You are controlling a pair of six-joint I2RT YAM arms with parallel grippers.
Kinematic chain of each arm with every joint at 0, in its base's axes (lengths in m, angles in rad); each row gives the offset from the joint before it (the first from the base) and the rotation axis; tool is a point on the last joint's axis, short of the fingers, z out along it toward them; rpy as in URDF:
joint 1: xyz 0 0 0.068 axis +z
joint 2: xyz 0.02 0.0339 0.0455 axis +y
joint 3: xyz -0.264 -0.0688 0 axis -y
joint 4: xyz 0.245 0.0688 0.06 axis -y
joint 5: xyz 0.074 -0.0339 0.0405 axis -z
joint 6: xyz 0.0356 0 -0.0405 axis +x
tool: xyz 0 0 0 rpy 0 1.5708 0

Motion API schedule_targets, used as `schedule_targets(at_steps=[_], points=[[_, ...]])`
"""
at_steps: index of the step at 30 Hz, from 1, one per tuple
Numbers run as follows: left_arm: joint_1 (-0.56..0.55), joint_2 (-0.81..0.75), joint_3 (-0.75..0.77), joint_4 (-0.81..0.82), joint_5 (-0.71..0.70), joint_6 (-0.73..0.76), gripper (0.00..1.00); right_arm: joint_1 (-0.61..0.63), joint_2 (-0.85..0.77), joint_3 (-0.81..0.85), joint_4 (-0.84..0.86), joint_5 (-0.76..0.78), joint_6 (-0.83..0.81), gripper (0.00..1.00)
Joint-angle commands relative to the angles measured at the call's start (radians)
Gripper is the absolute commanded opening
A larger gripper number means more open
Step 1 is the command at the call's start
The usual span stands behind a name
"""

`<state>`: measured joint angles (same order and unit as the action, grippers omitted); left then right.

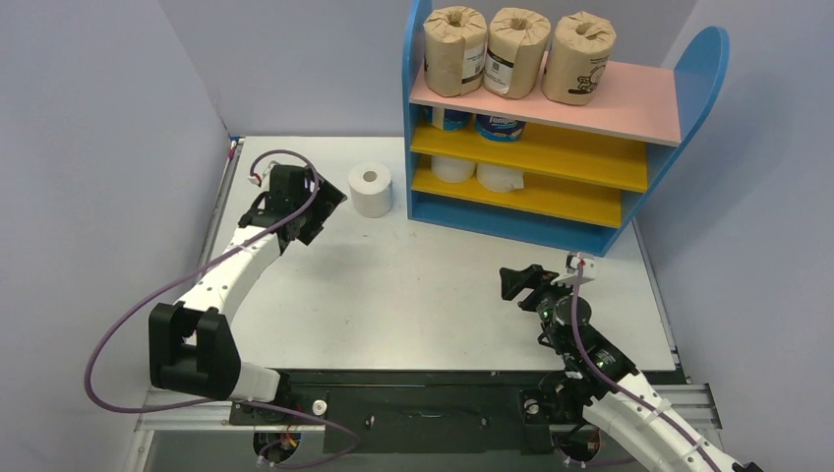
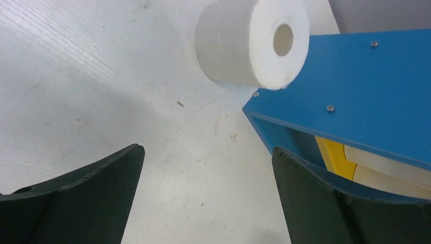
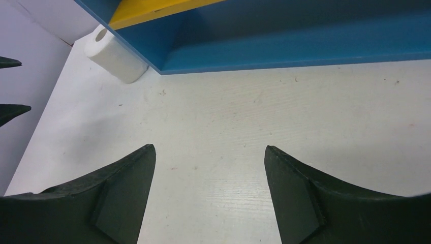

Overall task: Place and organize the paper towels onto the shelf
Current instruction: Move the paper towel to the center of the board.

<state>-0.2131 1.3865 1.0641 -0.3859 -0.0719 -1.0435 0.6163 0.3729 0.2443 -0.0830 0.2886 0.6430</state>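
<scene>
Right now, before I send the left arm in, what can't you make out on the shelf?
- Blue-and-white rolls, middle tier: top external, pink board hides their tops.
- White rolls below: same view, upper yellow board covers their tops.
- Brown rolls: labels too small to read, top external.
- Shelf interior: left wrist, blue side panel blocks most of it.

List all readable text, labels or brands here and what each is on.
"Tempo", partly hidden, best guess: blue-and-white roll on the upper yellow board.
Too small to read: white labels with code squares on the left two brown-wrapped rolls, and black print on the right one, on the pink top board.
No text: plain white roll, both wrist views.
</scene>
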Motion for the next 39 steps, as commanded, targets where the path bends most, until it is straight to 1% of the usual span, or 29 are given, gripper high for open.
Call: schedule_targets(at_steps=[1,4,8,10,12,17,18,19,21,24,31,33,35,39], points=[[0.025,0.064,0.148,-0.014,-0.039,0.052,0.96,0.004,0.029,-0.031,0.047,0.066,0.073,0.75],[0.041,0.111,0.176,-0.009,-0.033,0.068,0.96,0.004,0.033,-0.038,0.048,0.074,0.077,0.76],[0.073,0.146,0.170,0.081,0.006,0.070,0.96,0.003,0.071,-0.018,0.025,0.032,0.032,0.77],[0.075,0.179,0.190,0.118,0.021,0.090,0.97,0.004,0.095,-0.007,0.019,0.011,0.015,0.75],[0.075,0.229,0.246,0.108,0.029,0.110,0.98,0.004,0.103,-0.001,0.015,-0.002,0.006,0.74],[0.075,0.375,0.431,0.011,0.035,0.152,1.00,0.003,0.065,-0.001,0.018,-0.003,-0.008,0.73],[0.072,0.389,0.464,-0.006,0.037,0.158,0.96,0.004,0.061,-0.002,0.013,-0.001,-0.010,0.73],[0.069,0.415,0.478,-0.012,0.037,0.161,0.95,0.004,0.055,-0.002,0.011,0.004,-0.011,0.73],[0.053,0.452,0.518,-0.035,0.026,0.174,0.94,0.004,0.057,-0.002,0.003,0.007,-0.011,0.73],[0.032,0.511,0.604,-0.116,-0.010,0.210,0.94,0.004,0.067,0.003,-0.009,0.013,-0.012,0.72],[-0.021,0.620,0.715,-0.209,-0.053,0.281,0.93,0.004,0.071,0.001,-0.013,0.021,-0.016,0.72],[-0.046,0.663,0.773,-0.258,-0.094,0.307,0.93,0.005,0.072,0.002,-0.017,0.034,-0.015,0.71],[-0.051,0.691,0.816,-0.302,-0.113,0.310,0.93,0.003,0.071,0.003,-0.022,0.040,-0.014,0.71],[-0.052,0.728,0.859,-0.326,-0.119,0.312,0.91,0.005,0.054,0.003,-0.034,0.037,-0.013,0.71]])
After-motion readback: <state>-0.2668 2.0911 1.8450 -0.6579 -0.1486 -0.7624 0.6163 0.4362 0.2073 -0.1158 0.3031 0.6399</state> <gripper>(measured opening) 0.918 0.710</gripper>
